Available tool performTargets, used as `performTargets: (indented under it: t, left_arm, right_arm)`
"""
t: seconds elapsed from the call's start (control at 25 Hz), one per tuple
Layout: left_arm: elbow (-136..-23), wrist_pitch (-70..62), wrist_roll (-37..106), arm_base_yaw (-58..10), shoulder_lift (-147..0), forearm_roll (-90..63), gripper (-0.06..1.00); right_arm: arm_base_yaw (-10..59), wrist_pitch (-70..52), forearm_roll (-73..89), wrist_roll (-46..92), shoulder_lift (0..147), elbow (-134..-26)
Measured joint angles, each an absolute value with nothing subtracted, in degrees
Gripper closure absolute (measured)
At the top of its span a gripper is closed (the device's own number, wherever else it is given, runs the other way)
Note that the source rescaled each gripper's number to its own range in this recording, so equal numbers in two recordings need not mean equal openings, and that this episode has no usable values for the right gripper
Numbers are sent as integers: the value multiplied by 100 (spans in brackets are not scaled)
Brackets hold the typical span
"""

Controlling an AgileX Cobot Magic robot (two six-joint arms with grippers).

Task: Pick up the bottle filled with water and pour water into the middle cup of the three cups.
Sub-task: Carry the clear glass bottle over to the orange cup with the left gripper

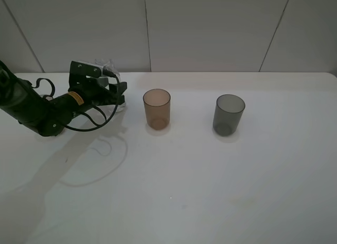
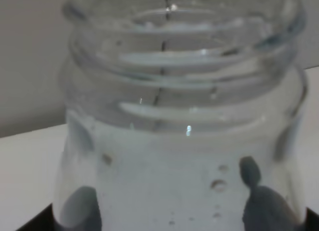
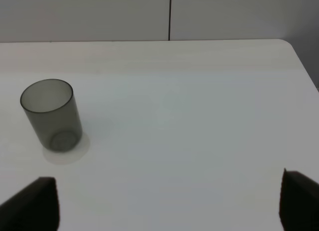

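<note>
Spreads the right gripper [image 3: 168, 203] wide above the desk [image 1: 210, 191], holding nothing. Clamps the left gripper [image 1: 118, 94] tight on the bottle [image 2: 184, 116] at the desk's far left, left of the amber middle cup [image 1: 157, 108]: clear, colourless, threaded capless neck, droplets inside.

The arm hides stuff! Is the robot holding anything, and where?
The left gripper holds the clear bottle by its body, just below the threaded neck. The right gripper holds nothing.
</note>
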State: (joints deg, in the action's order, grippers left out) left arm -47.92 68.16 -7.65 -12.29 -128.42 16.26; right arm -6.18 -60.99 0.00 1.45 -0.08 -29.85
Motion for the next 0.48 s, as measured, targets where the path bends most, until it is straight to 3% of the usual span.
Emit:
performTargets:
  t: [0.48]
  left_arm:
    - [-4771,4212,-773,-1622,-10946,1833,93]
  right_arm:
    - [-618,-6099,0,145,-8,-2985]
